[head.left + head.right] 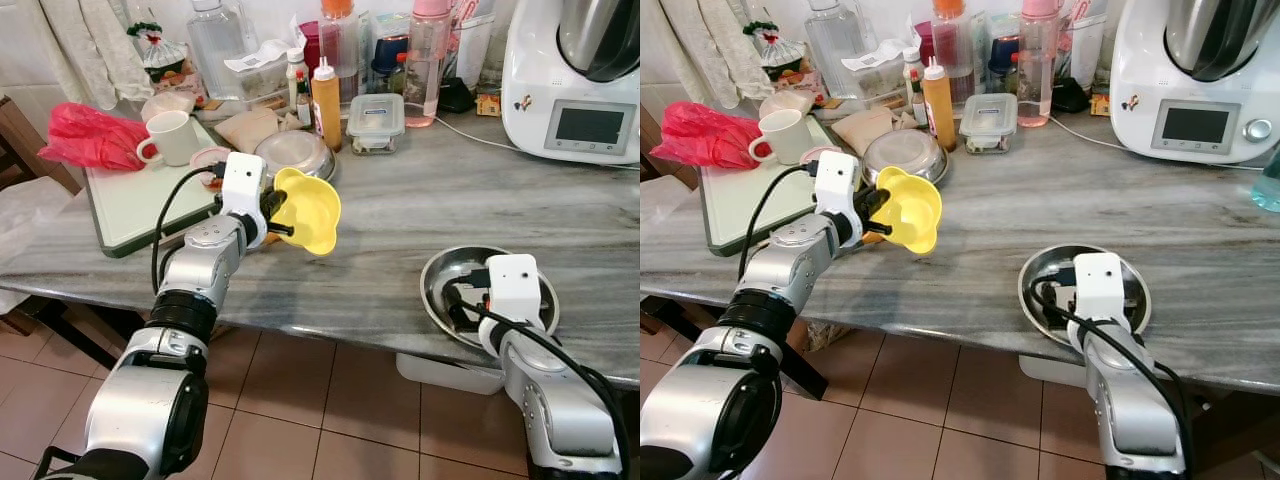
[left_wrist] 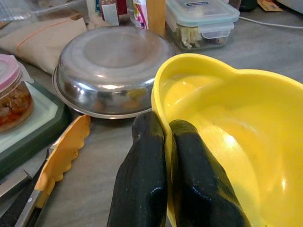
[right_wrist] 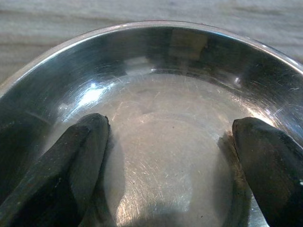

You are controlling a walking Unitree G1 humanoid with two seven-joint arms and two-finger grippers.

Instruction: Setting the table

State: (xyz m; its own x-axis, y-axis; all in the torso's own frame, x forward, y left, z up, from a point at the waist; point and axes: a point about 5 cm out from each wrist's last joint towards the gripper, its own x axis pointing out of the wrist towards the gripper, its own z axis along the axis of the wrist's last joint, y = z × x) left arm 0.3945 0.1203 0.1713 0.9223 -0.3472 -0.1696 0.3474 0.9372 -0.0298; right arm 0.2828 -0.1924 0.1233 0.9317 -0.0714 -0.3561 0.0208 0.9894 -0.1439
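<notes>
Right now I have the left gripper pinched on the rim of the yellow bowl, carried tilted above the marble counter; the right gripper rests spread apart inside the steel plate near the edge, probably marking the place setting.

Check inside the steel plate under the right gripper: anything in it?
The steel plate holds no food: bare scratched metal in the right wrist view. The open right gripper sits inside it, fingers spread apart. The wrist hides the plate's near part.
</notes>
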